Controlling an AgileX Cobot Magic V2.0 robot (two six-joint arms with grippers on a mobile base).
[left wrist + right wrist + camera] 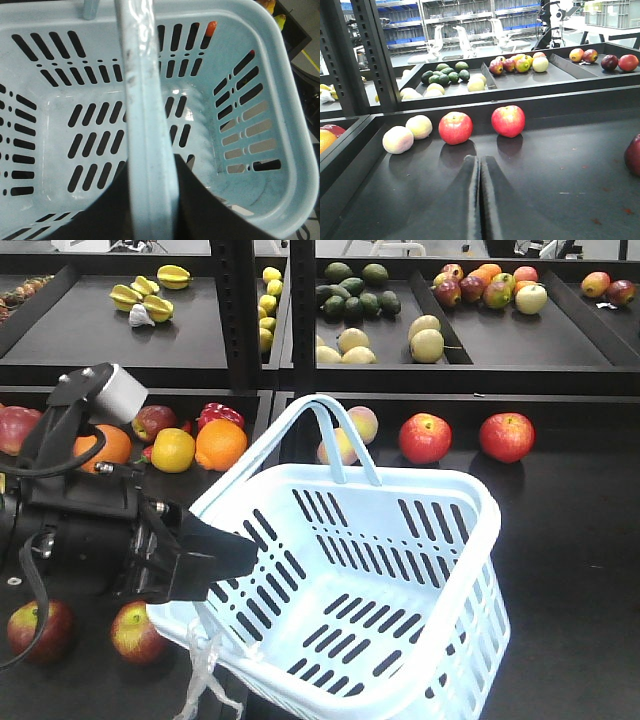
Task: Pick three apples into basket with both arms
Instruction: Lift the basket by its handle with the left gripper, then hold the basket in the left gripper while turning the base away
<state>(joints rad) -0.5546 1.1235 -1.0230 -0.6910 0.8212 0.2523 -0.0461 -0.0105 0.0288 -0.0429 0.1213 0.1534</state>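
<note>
Black display shelves carry the fruit, with more trays of mixed fruit beyond. My right tool is pressed together and empty, low over the shelf. Beyond it sit two red apples, near each other but apart, with pale round fruits to their left. My left tool straddles a hoop handle of the basket and seems to pinch it. The basket is tilted and empty. Two more apples lie at the near left, beside that arm. I judge the apples firm, smooth and fairly heavy, apt to roll and bruise, so I would grip one across its widest middle. The basket looks light and may swing.
</note>
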